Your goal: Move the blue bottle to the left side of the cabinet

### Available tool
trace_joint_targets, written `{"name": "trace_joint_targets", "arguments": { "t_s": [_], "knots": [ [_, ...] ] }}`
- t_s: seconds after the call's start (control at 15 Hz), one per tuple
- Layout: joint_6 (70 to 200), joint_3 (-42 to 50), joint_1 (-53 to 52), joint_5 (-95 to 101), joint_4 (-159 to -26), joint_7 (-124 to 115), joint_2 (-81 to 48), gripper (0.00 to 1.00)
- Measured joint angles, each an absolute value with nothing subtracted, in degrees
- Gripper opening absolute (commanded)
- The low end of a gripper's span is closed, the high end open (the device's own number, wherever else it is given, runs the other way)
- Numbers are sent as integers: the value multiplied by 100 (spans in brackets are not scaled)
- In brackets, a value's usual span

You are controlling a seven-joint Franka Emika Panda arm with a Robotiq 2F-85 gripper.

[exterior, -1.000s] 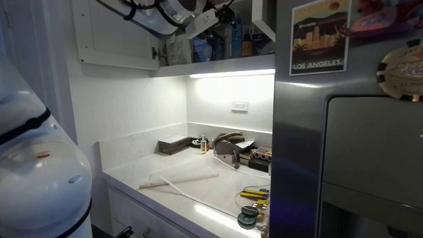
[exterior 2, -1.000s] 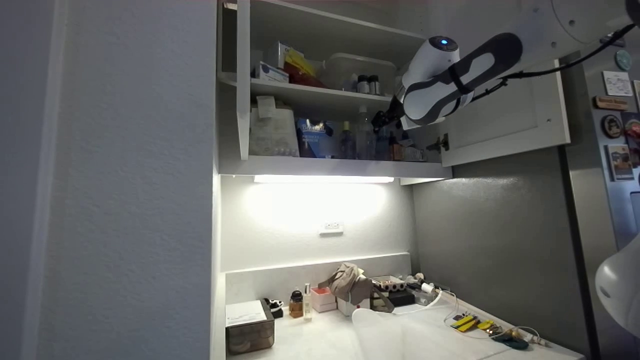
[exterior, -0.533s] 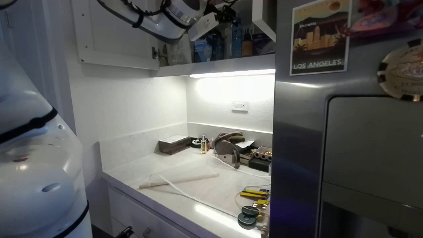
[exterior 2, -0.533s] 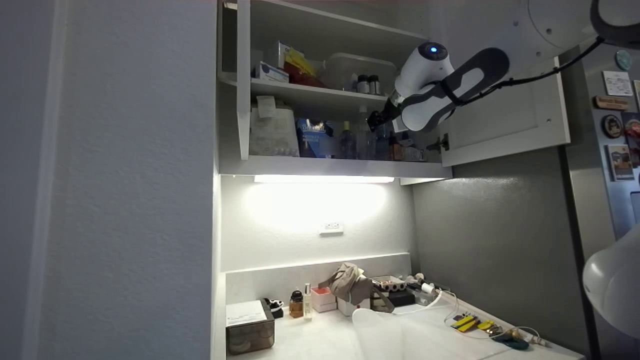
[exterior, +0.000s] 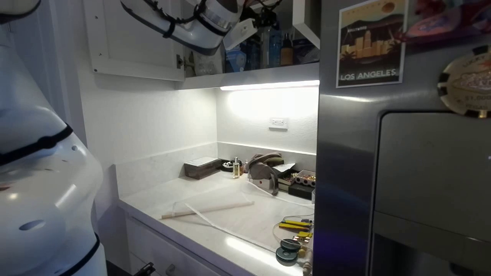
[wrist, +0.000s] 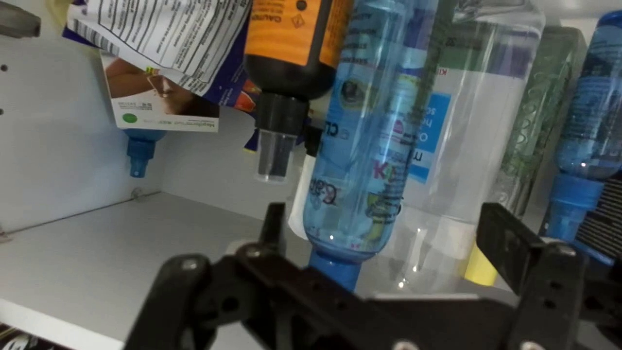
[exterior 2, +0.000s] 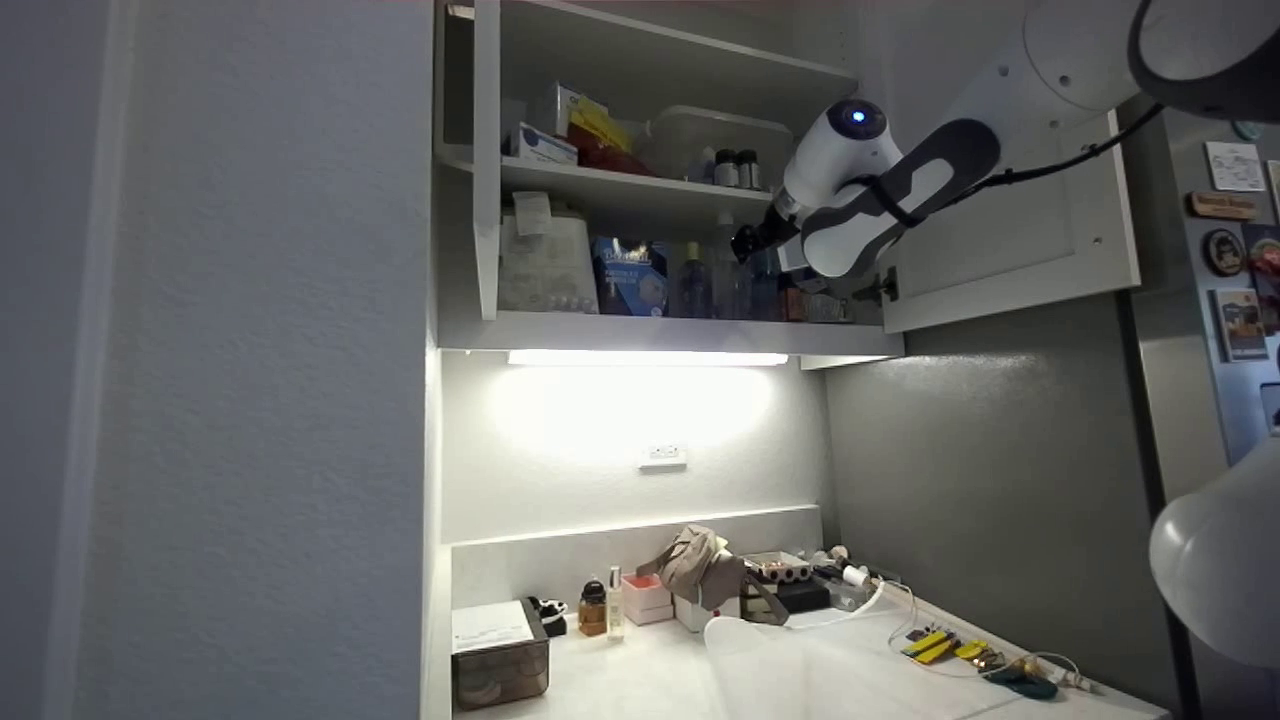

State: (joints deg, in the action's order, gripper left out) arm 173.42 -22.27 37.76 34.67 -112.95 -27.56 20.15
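The blue bottle (wrist: 357,131) is see-through with a blue cap. It appears cap-down in the inverted wrist view. It stands upright on the lower shelf of the open white cabinet (exterior 2: 650,333), right of centre, and also shows in both exterior views (exterior: 274,48) (exterior 2: 765,290). My gripper (wrist: 384,231) is open and empty. Its black fingers (wrist: 505,243) stand wide apart, with the bottle beyond them, nearer the left finger in the wrist view. In both exterior views, the gripper (exterior 2: 745,245) (exterior: 265,17) is at the cabinet's opening, near the bottle's upper part.
A dark bottle with an orange label (wrist: 291,34) and a large clear bottle (wrist: 471,121) flank the blue bottle closely. A yellow-capped bottle (exterior 2: 694,285) and a blue box (exterior 2: 630,275) stand further left. An open door (exterior 2: 1010,230) is beside the arm.
My gripper has hardly moved in the exterior view that faces the cabinet, and only slightly right in the view beside the refrigerator. The arm followed. The bottles have not moved.
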Motion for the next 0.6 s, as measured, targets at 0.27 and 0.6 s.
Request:
{"name": "trace_joint_targets", "arguments": {
  "t_s": [0.27, 0.6],
  "knots": [
    [17538, -2417, 4084, 3479, -11275, -2761, 1929, 100],
    [17790, -2644, 4399, 3479, -11214, -2761, 1854, 100]
  ]
}}
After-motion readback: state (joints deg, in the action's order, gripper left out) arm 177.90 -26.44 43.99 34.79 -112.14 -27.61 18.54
